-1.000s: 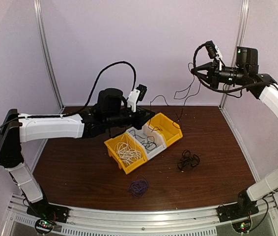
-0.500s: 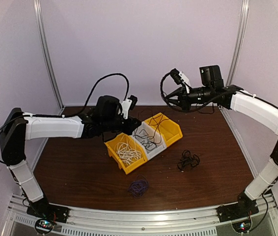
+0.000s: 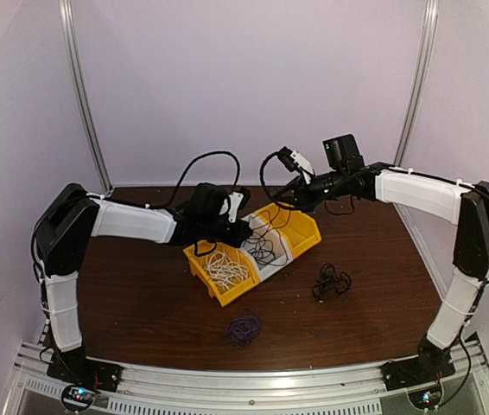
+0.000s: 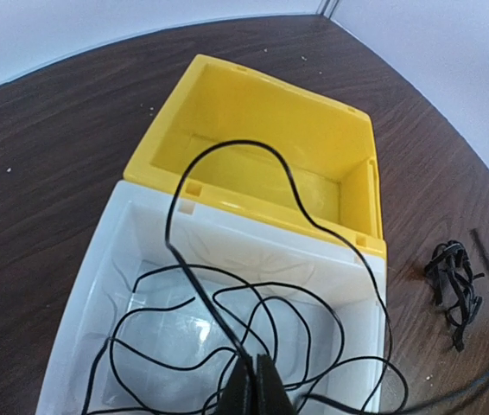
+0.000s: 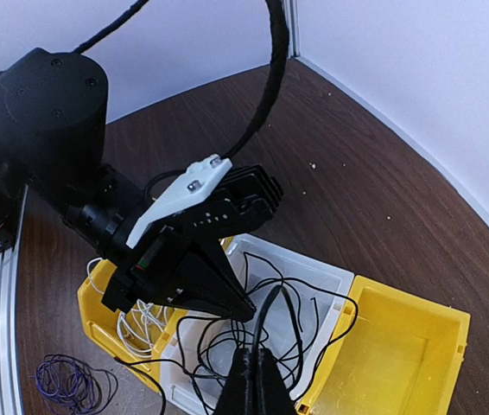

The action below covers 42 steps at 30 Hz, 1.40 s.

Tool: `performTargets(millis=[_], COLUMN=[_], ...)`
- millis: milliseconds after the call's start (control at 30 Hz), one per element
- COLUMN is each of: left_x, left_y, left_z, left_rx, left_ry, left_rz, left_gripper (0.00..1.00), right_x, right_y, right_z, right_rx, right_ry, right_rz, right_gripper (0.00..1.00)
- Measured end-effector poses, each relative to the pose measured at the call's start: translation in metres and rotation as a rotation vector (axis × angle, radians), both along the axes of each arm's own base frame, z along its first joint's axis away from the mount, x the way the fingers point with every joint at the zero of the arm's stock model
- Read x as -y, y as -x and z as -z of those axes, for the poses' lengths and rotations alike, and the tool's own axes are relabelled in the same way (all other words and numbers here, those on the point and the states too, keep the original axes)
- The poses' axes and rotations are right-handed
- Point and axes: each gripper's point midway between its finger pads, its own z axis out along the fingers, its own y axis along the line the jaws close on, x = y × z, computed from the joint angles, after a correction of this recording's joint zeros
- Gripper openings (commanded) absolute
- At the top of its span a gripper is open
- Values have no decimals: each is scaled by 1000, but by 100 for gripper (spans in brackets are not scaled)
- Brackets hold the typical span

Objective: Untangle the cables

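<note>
A thin black cable (image 4: 227, 285) lies looped in the white middle bin (image 4: 145, 233), with one loop over the rim into the yellow bin (image 4: 270, 130) beyond. My left gripper (image 4: 257, 370) is shut on this cable low over the white bin (image 3: 272, 256). From the right, my right gripper (image 5: 253, 361) is shut on the same black cable (image 5: 270, 303), just above the left gripper (image 5: 227, 298). A white cable (image 3: 225, 270) fills the near yellow bin (image 3: 200, 264). A black tangle (image 3: 331, 282) and a purple coil (image 3: 244, 328) lie on the table.
The three bins stand in a diagonal row mid-table, and the far yellow bin (image 3: 301, 226) holds only a stray loop of the cable. Both arms (image 3: 132, 220) reach in over them. Metal posts (image 3: 85, 95) and walls close off the back and sides.
My right arm has swung from high at the right down and left to the bins. The left arm has drawn back and dropped lower. The black cable now rests in the white bin.
</note>
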Motion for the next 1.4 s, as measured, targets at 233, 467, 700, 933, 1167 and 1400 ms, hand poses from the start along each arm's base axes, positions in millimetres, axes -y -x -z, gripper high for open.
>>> performTargets(millis=[233, 467, 700, 933, 1167, 1400], left_x=[12, -2, -33, -75, -112, -124], left_y=[-8, -1, 14, 28, 51, 76], left_z=[-4, -19, -92, -97, -86, -109], left_rx=[3, 24, 137, 162, 140, 190], left_ry=[18, -2, 52, 13, -8, 85], left_rz=[18, 0, -60, -172, -248, -206], left_gripper=[46, 65, 71, 72, 72, 71], right_x=[-3, -6, -26, -51, -72, -64], right_y=[-9, -11, -4, -12, -35, -44], right_z=[33, 34, 67, 111, 143, 174], right_rx=[-54, -43, -70, -98, -96, -125], right_ry=[38, 38, 98, 208, 325, 436], right_rz=[15, 17, -3, 2, 62, 125], right_gripper=[0, 0, 0, 0, 0, 0])
